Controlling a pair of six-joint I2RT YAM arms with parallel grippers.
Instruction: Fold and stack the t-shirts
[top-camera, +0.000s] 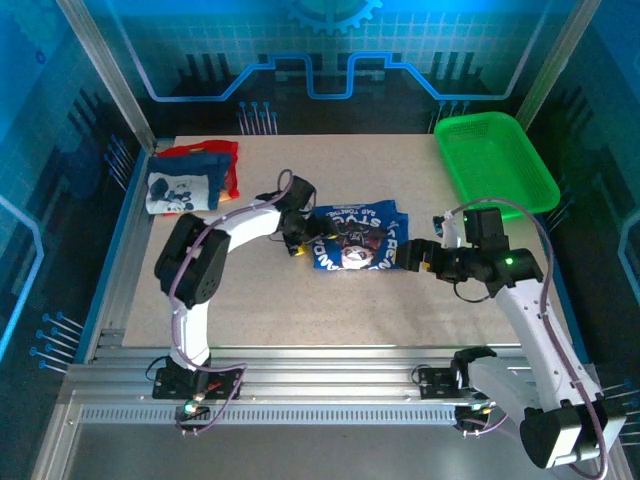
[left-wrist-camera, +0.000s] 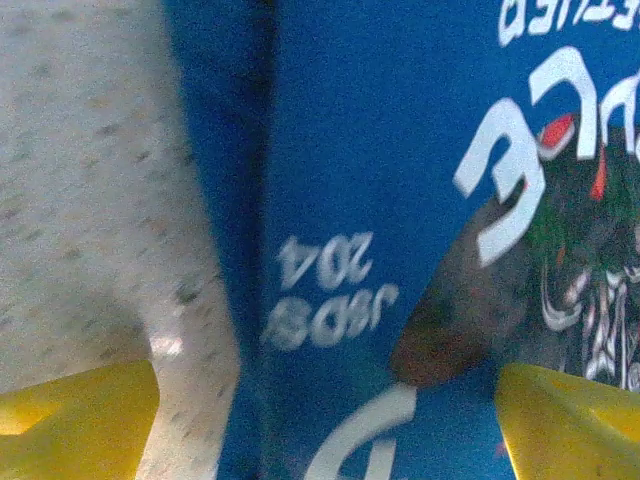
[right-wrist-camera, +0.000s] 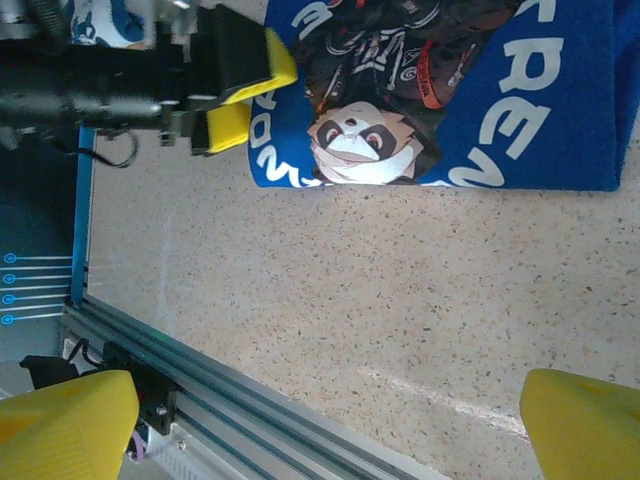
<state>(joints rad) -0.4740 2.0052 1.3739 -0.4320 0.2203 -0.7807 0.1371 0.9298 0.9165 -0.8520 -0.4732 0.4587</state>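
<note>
A royal blue t-shirt (top-camera: 355, 240) with white lettering and a cartoon print lies folded at the table's middle. My left gripper (top-camera: 299, 243) is at the shirt's left edge and open. In the left wrist view, one yellow fingertip (left-wrist-camera: 70, 420) hangs over bare table and the other over the blue t-shirt (left-wrist-camera: 380, 200). My right gripper (top-camera: 418, 257) stands open just right of the shirt. Its fingers (right-wrist-camera: 60, 425) spread over bare table, with the blue t-shirt (right-wrist-camera: 540, 110) beyond them. At the back left a navy and white mouse t-shirt (top-camera: 180, 190) lies on a red one (top-camera: 205, 153).
A green mesh basket (top-camera: 497, 160) stands at the back right corner. The speckled table (top-camera: 330, 310) is bare in front of the shirt. An aluminium rail (right-wrist-camera: 250, 390) runs along the near edge. The left gripper (right-wrist-camera: 250, 100) shows in the right wrist view.
</note>
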